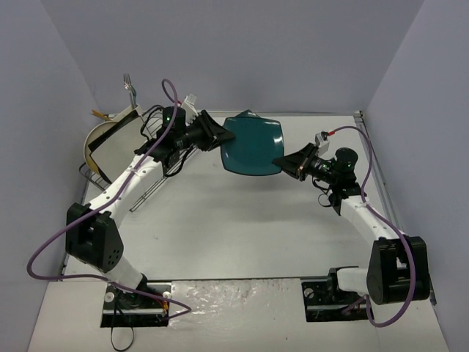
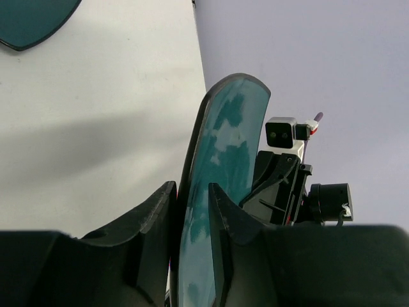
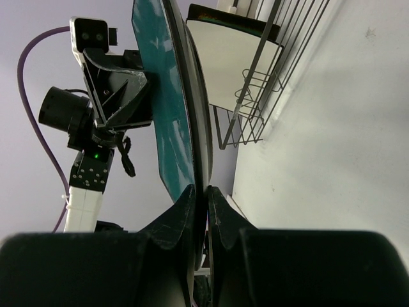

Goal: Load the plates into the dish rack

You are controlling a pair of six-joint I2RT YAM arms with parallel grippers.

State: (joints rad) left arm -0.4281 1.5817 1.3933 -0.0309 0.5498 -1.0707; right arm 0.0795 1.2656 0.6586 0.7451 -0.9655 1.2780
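Note:
A dark teal rounded square plate [image 1: 253,145] hangs on edge above the table's middle, held from the right side. My left gripper [image 1: 222,136] is still partly open around its left rim; in the left wrist view the plate [image 2: 230,141] fills the gap between the fingers [image 2: 163,204]. My right gripper [image 1: 281,161] is shut on its right rim, and the right wrist view shows the plate [image 3: 160,96] pinched at its edge. The black wire dish rack [image 1: 91,176] stands at the far left and holds a white square plate [image 1: 117,143] and a cream round plate [image 1: 95,136].
A second dark teal plate [image 2: 32,19] lies on the table behind the held one, its edge showing in the top view [image 1: 245,114]. A fork [image 1: 128,84] sticks up from the rack's back corner. The rack's wire wall [image 3: 255,121] and the white plate [image 3: 230,57] show past the held plate.

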